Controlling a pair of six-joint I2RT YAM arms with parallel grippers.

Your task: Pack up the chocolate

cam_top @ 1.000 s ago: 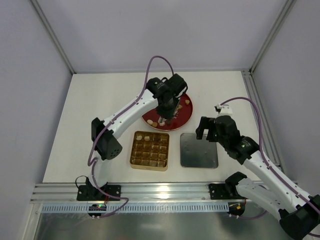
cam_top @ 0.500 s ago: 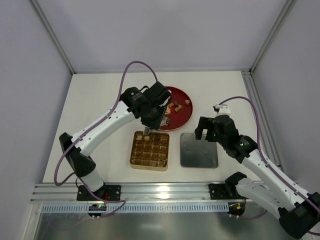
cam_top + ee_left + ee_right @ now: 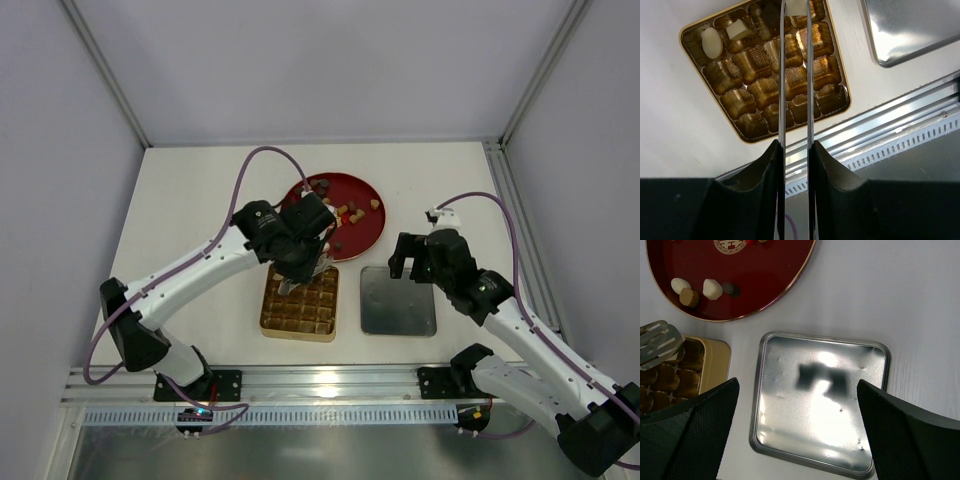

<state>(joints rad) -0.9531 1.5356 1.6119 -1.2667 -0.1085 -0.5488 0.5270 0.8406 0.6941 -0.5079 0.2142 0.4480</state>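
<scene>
The left gripper (image 3: 795, 4) is pinched narrowly on one cream-white chocolate piece (image 3: 796, 8), held over the plate-side row of the gold square gridded box (image 3: 755, 62). That row holds three chocolates (image 3: 711, 41): two cream, one dark brown. The right gripper (image 3: 797, 385) hangs spread wide, grasping nothing, above one silver square metal tray (image 3: 820, 405); beyond it, the round red plate (image 3: 765, 285) carries loose pieces (image 3: 712, 289), with four near its rim: two cream, one tan, one dark.

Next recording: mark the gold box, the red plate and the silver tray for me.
gold box (image 3: 760, 92), left wrist view, on an empty cell near its middle.
red plate (image 3: 765, 270), right wrist view, on its bare red floor.
silver tray (image 3: 820, 410), right wrist view, on its flat middle.
</scene>
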